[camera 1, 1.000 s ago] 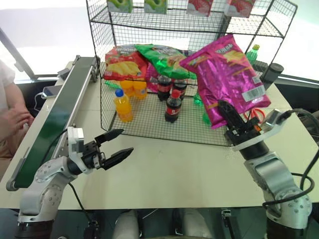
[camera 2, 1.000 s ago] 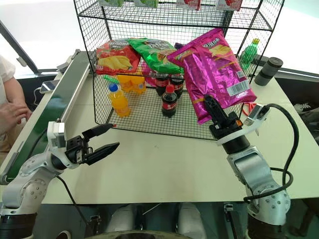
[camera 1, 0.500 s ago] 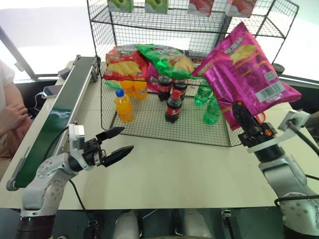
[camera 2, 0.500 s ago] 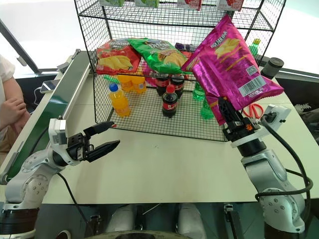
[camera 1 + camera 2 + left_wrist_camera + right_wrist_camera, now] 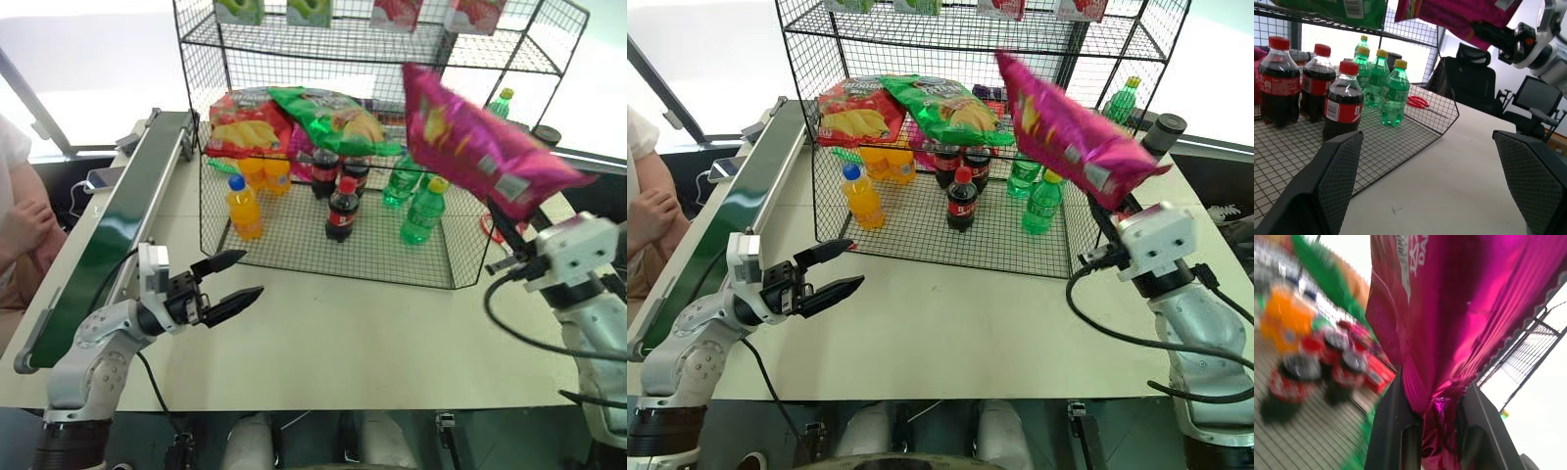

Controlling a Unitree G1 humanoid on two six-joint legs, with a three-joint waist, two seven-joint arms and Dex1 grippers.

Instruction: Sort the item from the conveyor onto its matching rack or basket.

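On your far left runs the conveyor (image 5: 108,235), its green belt bare. Beside it your left gripper (image 5: 227,284) hovers over the table (image 5: 353,333) with its fingers spread wide, holding nothing. Ahead stands the black wire rack (image 5: 333,147) (cola bottles (image 5: 338,208) and green bottles (image 5: 421,211) sit on its bottom tier). On your right, the right gripper (image 5: 1432,431) pinches the pink snack bag (image 5: 475,147) by its lower edge, raised beside the rack's right end.
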